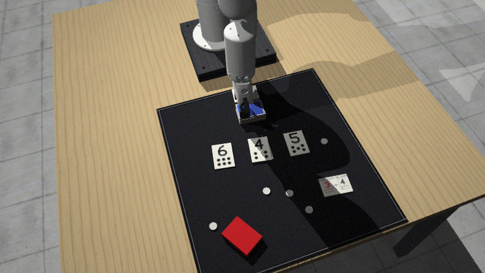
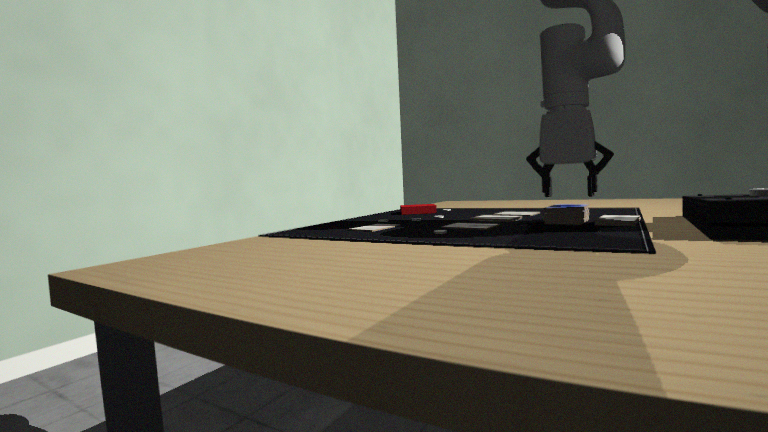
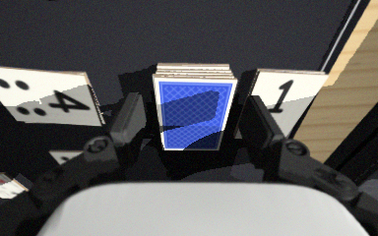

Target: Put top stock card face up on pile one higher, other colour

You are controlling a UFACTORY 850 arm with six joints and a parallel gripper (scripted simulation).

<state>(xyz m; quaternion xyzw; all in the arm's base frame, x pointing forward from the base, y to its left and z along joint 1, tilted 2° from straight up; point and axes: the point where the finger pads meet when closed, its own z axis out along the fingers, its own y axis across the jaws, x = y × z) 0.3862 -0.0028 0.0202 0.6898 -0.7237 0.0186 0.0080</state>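
Observation:
The face-down stock (image 1: 257,108) (image 2: 566,215) (image 3: 194,133) is a thick stack with a blue-backed card on top. My gripper (image 1: 245,112) (image 2: 569,192) (image 3: 193,109) is open and empty above it, pointing down, its fingers to either side of the stock in the wrist view. A white card with a black 1 (image 3: 292,90) lies face up beside the stock. Three face-up piles lie in a row on the black card cloth (image 1: 192,130): a black 6 (image 1: 223,156), a black 4 (image 1: 259,149) (image 3: 49,105) and a black 5 (image 1: 296,143).
A small printed card with a red 3 and a black 4 (image 1: 335,185) lies right of centre on the cloth. A red block (image 1: 241,235) (image 2: 417,209) lies near the front. Several white discs, one at centre (image 1: 266,191) and one by the block (image 1: 213,225), lie on the cloth.

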